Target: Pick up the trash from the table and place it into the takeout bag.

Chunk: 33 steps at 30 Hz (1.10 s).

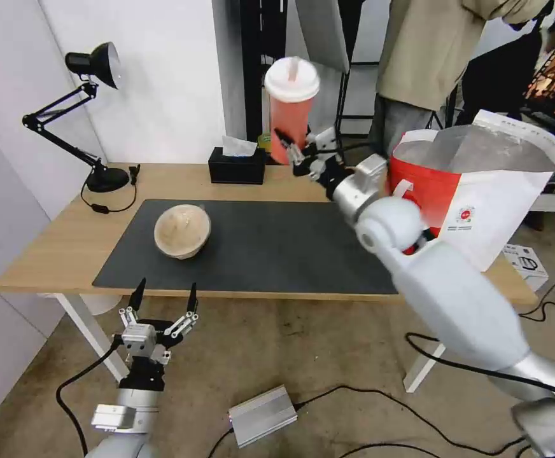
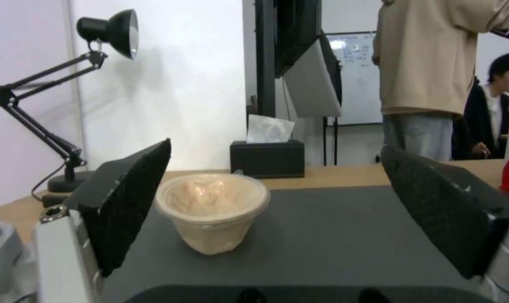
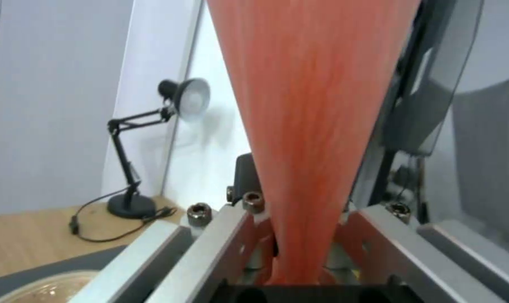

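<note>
Cup aloft, bag waiting

Left gripper [image 1: 163, 299] held in front of the table [image 1: 55, 248] edge, fingers spread wide, holding nothing. One beige lidded bowl [image 1: 182, 230] on the grey mat [image 1: 277, 248], not yet collected. One red drink cup [image 1: 291, 108] raised well above the tabletop, clamped low on its body by the right gripper [image 1: 293, 149]. One takeout bag [image 1: 481, 197] at the right end, mouth open. Roughly midway, judging by this: cup still to go into the bag, bowl left after.
</note>
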{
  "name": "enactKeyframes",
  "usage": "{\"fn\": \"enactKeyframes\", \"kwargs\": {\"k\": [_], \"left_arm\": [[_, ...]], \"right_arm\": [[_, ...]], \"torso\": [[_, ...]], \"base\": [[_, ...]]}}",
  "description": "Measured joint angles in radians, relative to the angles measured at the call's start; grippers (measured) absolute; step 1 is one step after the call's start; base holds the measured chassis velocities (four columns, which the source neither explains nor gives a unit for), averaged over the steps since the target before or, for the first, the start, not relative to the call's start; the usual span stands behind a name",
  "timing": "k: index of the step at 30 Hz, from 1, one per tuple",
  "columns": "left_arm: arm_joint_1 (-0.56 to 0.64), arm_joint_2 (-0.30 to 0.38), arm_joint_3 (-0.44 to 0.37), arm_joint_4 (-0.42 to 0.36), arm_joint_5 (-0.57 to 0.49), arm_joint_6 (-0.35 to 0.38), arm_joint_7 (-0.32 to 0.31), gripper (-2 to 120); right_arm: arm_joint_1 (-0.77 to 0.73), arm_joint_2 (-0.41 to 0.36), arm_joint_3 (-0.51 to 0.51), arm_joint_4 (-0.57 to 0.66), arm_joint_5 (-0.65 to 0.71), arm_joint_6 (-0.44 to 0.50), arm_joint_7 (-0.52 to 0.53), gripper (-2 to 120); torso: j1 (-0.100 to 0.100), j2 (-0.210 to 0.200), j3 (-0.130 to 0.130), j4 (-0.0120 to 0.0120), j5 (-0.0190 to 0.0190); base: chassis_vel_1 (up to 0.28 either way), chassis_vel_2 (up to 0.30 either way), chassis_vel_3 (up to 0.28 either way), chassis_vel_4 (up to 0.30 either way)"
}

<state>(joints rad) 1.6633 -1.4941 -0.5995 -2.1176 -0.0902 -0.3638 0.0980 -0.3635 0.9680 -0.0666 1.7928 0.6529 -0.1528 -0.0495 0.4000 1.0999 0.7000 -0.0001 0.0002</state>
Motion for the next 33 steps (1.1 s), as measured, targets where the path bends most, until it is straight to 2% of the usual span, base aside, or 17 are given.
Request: {"fn": "enactKeyframes", "kwargs": {"k": [2, 5, 9, 11, 14, 17, 27, 33], "left_arm": [[0.001, -0.001, 0.002, -0.003, 0.001, 0.0, 0.0, 100], [0.008, -0.001, 0.004, -0.013, 0.004, 0.0, 0.001, 100], [0.009, -0.001, 0.004, -0.016, 0.005, 0.0, 0.002, 100], [0.013, 0.003, 0.003, -0.022, 0.007, -0.001, 0.003, 100], [0.016, 0.007, 0.002, -0.028, 0.008, -0.002, 0.003, 100], [0.02, 0.014, 0.007, -0.044, 0.013, -0.001, 0.003, 100], [0.023, 0.026, 0.02, -0.048, 0.025, 0.001, 0.005, 100], [0.026, 0.032, 0.02, -0.053, 0.023, 0.001, 0.005, 100]], "right_arm": [[0.002, -0.024, 0.009, 0.018, 0.012, -0.001, 0.002, 4], [0.003, -0.099, 0.046, 0.067, 0.041, -0.002, 0.003, 4], [0.002, -0.114, 0.056, 0.077, 0.046, -0.003, 0.003, 4], [-0.013, -0.164, 0.098, 0.112, 0.058, -0.004, 0.002, 4], [-0.024, -0.191, 0.124, 0.129, 0.06, -0.005, 0.0, 4], [-0.08, -0.278, 0.226, 0.168, 0.06, -0.004, -0.024, 4], [-0.159, -0.389, 0.328, 0.173, -0.02, 0.026, -0.085, 4], [-0.167, -0.447, 0.342, 0.152, -0.05, 0.034, -0.121, 4]], "torso": [[0.0, 0.0, 0.0, 0.0, 0.0001], [0.0, 0.0, 0.0, 0.0001, 0.0], [0.0, 0.0, 0.0, 0.0001, 0.0], [0.0, 0.0, 0.0, 0.0001, 0.0002], [0.0, 0.0, 0.0, 0.0001, 0.0], [0.0, 0.0, 0.0, 0.0, 0.0001], [0.0, 0.0, 0.0, 0.0002, 0.0], [0.0, 0.0, 0.0, 0.0001, 0.0]], "base": [[0.0, 0.0, 0.0, 0.0], [0.0, 0.0, 0.0, 0.0], [0.0, 0.0, 0.0, 0.0], [0.0, 0.0, 0.0, 0.0], [0.0, 0.0, 0.0, 0.0], [0.0, 0.0, 0.0, 0.0], [0.0, 0.0, 0.0, 0.0], [0.0, 0.0, 0.0, 0.0]]}}
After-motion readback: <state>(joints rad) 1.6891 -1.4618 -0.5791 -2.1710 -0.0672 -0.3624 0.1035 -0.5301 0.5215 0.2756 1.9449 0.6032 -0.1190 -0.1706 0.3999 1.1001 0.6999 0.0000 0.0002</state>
